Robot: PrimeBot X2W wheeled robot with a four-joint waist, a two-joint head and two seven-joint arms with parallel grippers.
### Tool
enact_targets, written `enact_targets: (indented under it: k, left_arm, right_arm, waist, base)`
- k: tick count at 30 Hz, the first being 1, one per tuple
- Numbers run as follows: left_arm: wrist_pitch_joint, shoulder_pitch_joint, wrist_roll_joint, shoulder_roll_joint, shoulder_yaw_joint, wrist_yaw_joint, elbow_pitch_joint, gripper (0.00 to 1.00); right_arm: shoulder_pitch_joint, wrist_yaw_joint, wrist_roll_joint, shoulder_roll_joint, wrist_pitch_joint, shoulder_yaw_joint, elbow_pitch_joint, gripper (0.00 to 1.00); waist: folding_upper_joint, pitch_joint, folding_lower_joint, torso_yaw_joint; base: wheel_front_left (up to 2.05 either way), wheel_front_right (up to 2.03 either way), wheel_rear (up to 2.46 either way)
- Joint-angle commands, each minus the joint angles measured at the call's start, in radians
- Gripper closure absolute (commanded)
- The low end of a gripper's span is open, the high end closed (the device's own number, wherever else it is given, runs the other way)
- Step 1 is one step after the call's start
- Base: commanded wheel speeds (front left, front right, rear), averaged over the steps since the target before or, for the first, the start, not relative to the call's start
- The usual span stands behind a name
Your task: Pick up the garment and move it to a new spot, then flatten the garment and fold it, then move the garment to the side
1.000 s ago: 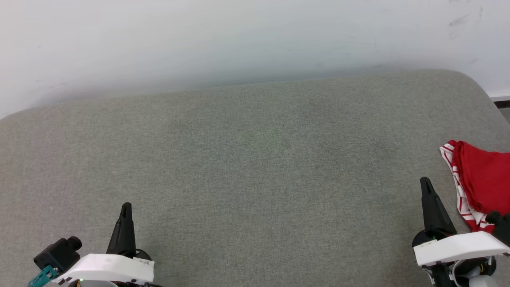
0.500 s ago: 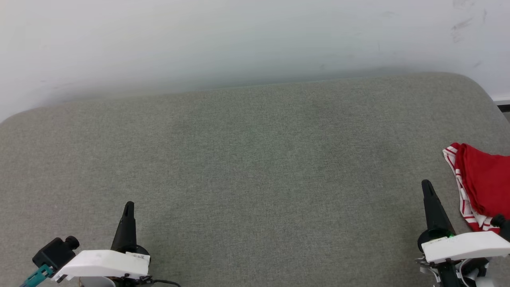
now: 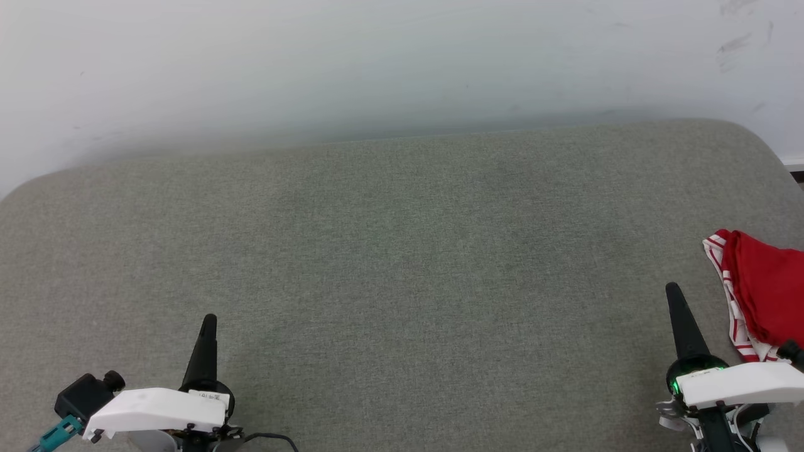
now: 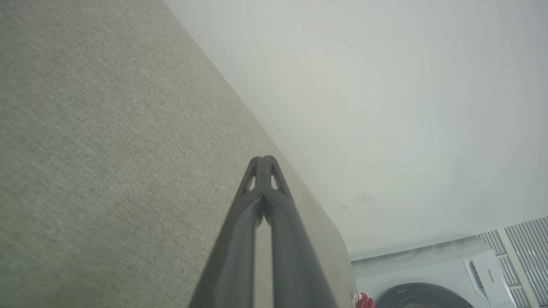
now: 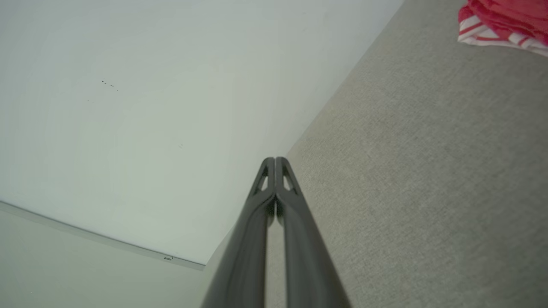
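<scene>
On the head view, the broad grey woven-fabric padded surface (image 3: pixel 402 282) spreads across the lower two thirds of the frame. The plain white wall (image 3: pixel 377 63) stands behind it along the top. The bright red thin-fabric garment with white-and-red striped trim (image 3: pixel 763 295) lies on the surface at the right edge, at mid-height. The right gripper with two long dark fingers (image 3: pixel 673 290) sits at the lower right, just left of the garment. The left gripper (image 3: pixel 209 321) sits at the lower left, well apart from the garment.

On the left wrist view, a white front-loading washing machine (image 4: pixel 428 278) stands at the lower right, beyond the surface's rounded corner. On the right wrist view, the garment (image 5: pixel 505 21) lies in the upper right corner.
</scene>
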Motion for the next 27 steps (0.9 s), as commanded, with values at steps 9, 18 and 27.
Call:
enact_targets:
  k: [9,18,27]
  left_arm:
    - [0.029,-0.033,-0.106,0.004,0.005,-0.005,0.009,1.0]
    - [0.051,-0.043,-0.191,0.004,0.006,-0.006,0.021,1.0]
    - [0.073,-0.051,-0.27,0.004,0.008,-0.007,0.033,1.0]
  right_arm:
    - [-0.027,0.0,0.106,0.006,0.029,-0.013,0.003,1.0]
    - [-0.028,0.0,0.189,0.01,0.052,-0.022,0.011,1.0]
    - [-0.032,0.0,0.265,0.014,0.074,-0.031,0.019,1.0]
  waist:
    - [0.0,-0.004,0.0,0.007]
    - [0.0,-0.009,0.0,0.014]
    - [0.0,-0.013,0.0,0.021]
  base:
    - [0.0,0.0,0.0]
    - [0.0,0.0,0.0]
    - [0.0,0.0,0.0]
